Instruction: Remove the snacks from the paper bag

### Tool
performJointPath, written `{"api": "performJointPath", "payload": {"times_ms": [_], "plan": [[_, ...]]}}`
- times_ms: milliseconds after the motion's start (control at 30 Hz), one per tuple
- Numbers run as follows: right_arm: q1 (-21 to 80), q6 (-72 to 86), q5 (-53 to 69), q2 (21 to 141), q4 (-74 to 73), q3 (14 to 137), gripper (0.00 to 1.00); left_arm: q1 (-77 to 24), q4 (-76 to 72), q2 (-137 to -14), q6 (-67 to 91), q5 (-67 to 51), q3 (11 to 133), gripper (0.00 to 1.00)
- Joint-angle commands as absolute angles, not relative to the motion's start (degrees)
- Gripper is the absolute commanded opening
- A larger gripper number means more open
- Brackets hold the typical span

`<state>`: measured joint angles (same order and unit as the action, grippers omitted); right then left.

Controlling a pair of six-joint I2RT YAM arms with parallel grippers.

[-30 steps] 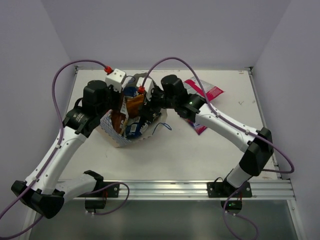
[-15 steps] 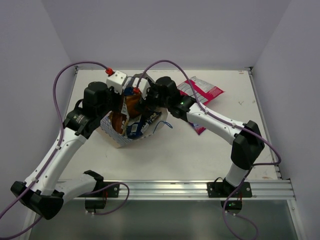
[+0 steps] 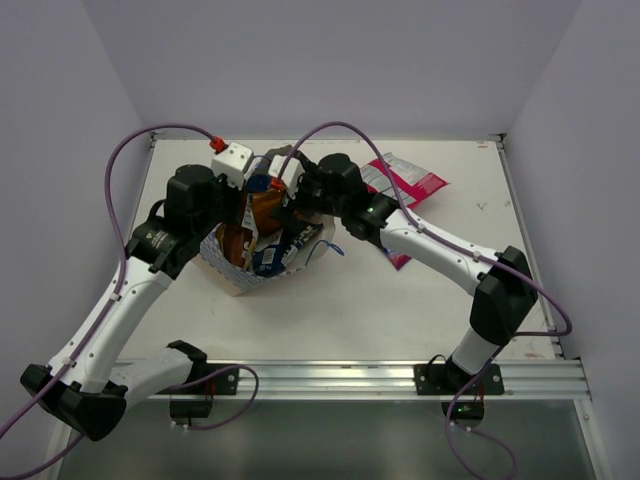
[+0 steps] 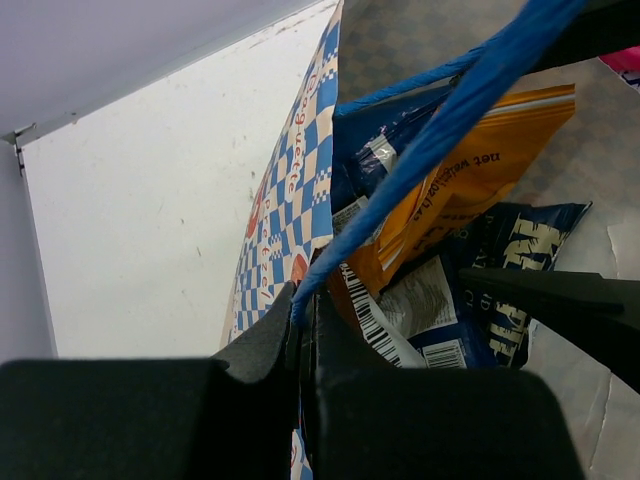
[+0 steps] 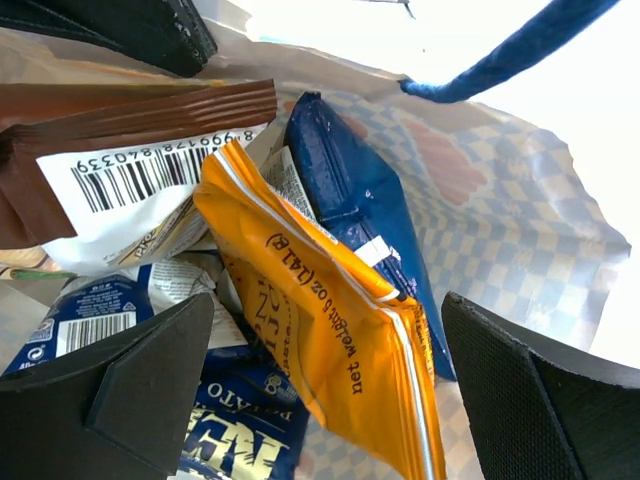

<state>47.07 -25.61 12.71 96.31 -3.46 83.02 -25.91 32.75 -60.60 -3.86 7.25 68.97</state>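
The table (image 3: pixel 430 300) carries the paper bag (image 3: pixel 228 268) at centre-left, between the two arms. The bag's rim, at the blue string handle (image 4: pixel 450 120), is pinched between the pressed-together fingers of the left gripper (image 4: pixel 303 320). The right gripper (image 5: pixel 325 340) is positioned in the bag's mouth, its jaws spread wide on either side of the orange-yellow packet (image 5: pixel 300 270). A dark blue packet (image 5: pixel 350 190) and a brown packet (image 5: pixel 130 115) are packed against it. A pink-white packet (image 3: pixel 405 183) lies outside the bag on the table, to the bag's right.
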Motion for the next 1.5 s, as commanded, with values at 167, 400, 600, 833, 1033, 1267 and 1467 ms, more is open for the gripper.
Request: {"api": "performJointPath", "payload": {"times_ms": [167, 400, 600, 833, 1033, 1267, 1467], "plan": [[46.49, -28.91, 14.59, 101.42, -1.4, 89.2, 0.99, -26.46, 31.99, -59.33, -4.75, 6.42, 68.91, 0.0], [46.49, -28.56, 18.36, 104.15, -5.54, 90.71, 0.82, -26.46, 31.99, -59.24, -4.75, 6.77, 69.17, 0.0], [47.46, -28.04, 18.64, 97.66, -6.24, 85.08, 0.25, -26.46, 31.9, -59.68, -4.75, 7.9, 69.26, 0.0], [47.81, -27.86, 16.35, 88.08, -6.24, 83.4, 0.0, -26.46, 31.82, -59.94, -4.39, 9.58, 68.99, 0.0], [47.81, -27.95, 16.09, 83.94, -9.75, 87.36, 0.09, -26.45, 31.64, -59.85, -4.4, 11.16, 69.26, 0.0], [47.72, -26.55, 12.39, 80.97, -10.9, 88.5, 0.0, -26.46, 31.9, -59.85, -4.39, 13.0, 69.52, 0.0], [47.29, -24.53, 9.85, 71.47, -10.72, 93.6, 0.0, -26.46, 31.2, -60.29, -4.13, 14.85, 69.43, 0.0]]}}
